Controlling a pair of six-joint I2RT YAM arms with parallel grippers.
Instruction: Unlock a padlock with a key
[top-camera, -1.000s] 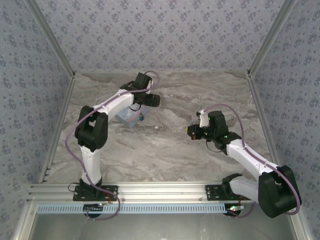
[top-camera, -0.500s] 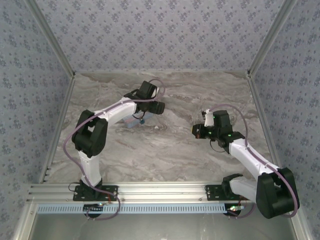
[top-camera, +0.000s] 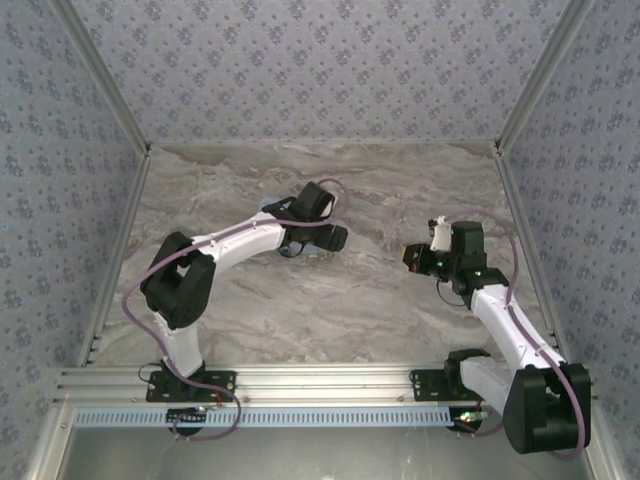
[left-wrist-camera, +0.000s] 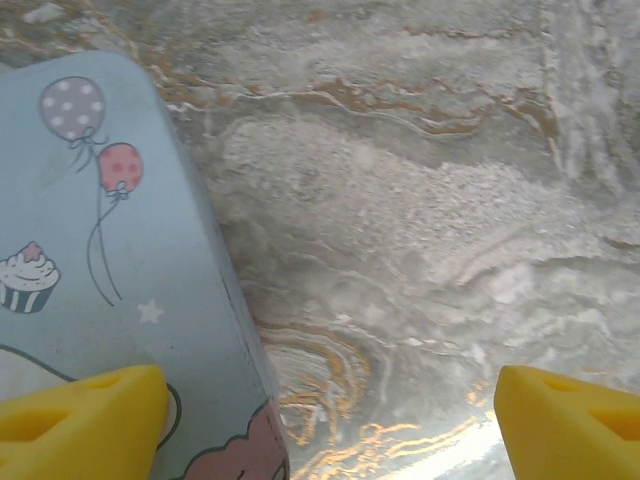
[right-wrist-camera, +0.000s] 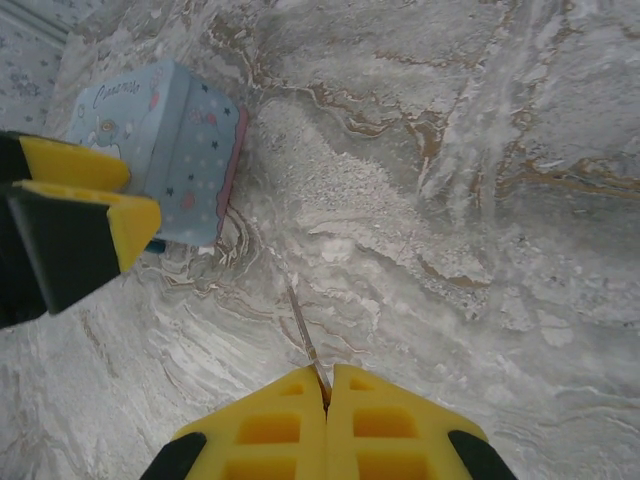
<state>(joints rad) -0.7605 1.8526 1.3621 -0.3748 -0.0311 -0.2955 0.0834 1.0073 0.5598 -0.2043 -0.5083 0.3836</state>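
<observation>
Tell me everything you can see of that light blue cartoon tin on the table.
The tin is a light-blue, metal-looking box with rounded corners, lying flat on the marble table. Its top carries cartoon prints: two balloons, a cupcake, a small star. The right wrist view shows dots, stars and a pinkish rim on its side. One yellow finger of the open left end effector hangs over its top; whether it touches cannot be told.

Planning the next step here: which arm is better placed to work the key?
Right. The right gripper is shut on the key, which pokes out ahead. The left gripper is open and empty, partly over the tin.
</observation>
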